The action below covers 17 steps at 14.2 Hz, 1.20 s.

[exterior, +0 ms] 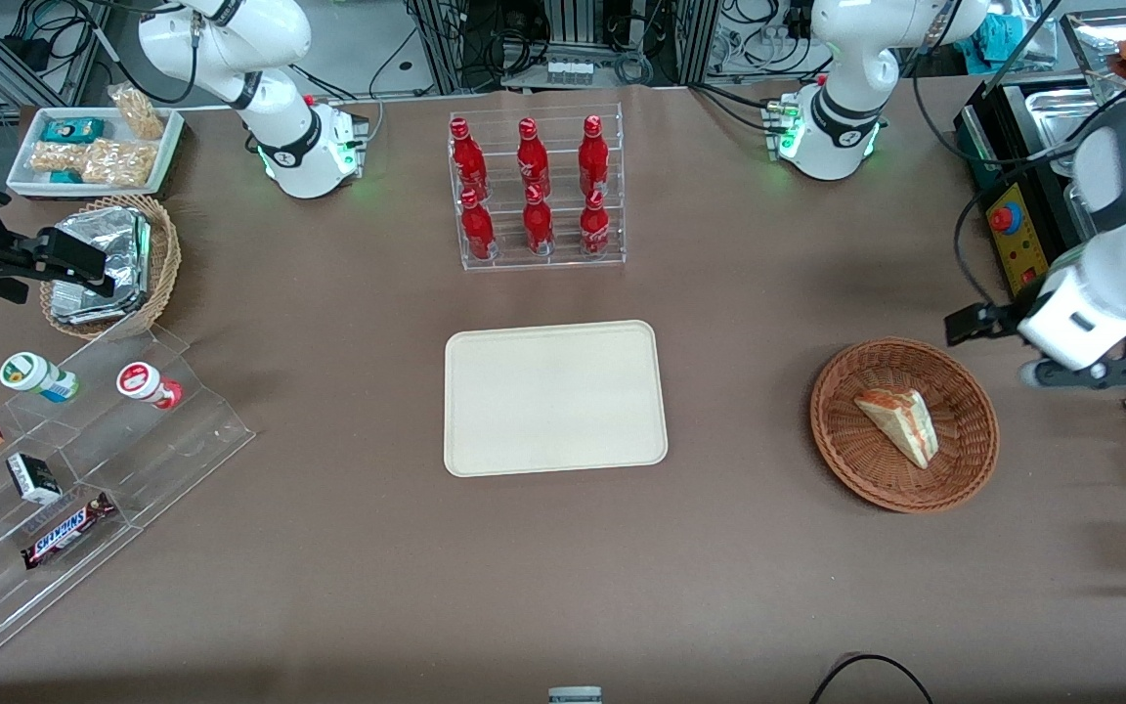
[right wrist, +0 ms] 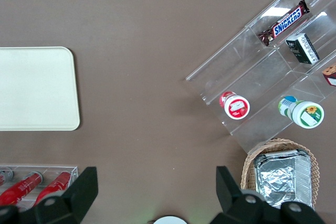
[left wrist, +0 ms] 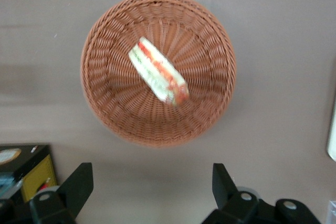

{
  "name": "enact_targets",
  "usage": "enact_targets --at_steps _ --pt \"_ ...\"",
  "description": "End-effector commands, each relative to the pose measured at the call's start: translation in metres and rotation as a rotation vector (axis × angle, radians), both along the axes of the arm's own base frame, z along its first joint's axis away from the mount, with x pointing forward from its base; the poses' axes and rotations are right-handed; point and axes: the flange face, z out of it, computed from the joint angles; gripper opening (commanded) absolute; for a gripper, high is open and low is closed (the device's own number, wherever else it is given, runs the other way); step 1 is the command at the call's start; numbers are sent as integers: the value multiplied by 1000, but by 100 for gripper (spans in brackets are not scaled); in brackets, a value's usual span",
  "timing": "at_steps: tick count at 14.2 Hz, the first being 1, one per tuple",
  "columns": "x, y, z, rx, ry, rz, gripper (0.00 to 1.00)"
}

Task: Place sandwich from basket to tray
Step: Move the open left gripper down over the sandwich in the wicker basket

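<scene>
I see the sandwich (left wrist: 158, 77) lying in the basket (left wrist: 110, 108) on the counter (exterior: 328, 548), well apart from the bare tray (exterior: 554, 398). My gripper (left wrist: 152, 192) hangs above the basket's edge, jaws spread wide, holding nothing.

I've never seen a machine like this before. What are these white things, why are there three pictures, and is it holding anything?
The white things are two robot arms. One picture looks at the whole table from the front; the other two come from small cameras on each arm's wrist. The working arm's gripper, its two-fingered hand, hangs open above the table beside the round wicker basket and holds nothing. A sandwich lies in that basket. Its job is to carry the sandwich to the cream tray in the middle of the table, which has nothing on it yet. Farther from the front camera than the tray stands a clear rack of red bottles. Toward the parked arm's end are clear steps with snacks.
</scene>
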Motion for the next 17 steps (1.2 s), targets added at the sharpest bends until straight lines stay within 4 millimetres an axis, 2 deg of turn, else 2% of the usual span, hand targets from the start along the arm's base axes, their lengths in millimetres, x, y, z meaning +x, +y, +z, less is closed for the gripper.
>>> enact_targets --at_steps 1,2,4,8,11,13,15,16,17 --pt "-13 1 -50 -2 -70 22 100" --pt "-17 1 -71 -3 -93 51 100" --pt "-21 0 -99 -4 -147 168 100" --pt "-14 0 -125 1 -146 515 100" --pt "2 -5 -151 -13 -190 803 100" --pt "11 -8 -164 -11 -184 885 100" --pt "9 -7 -177 2 -157 885 100" --pt "7 -8 -183 9 -143 873 96" --pt "5 -10 -187 18 -131 866 63"
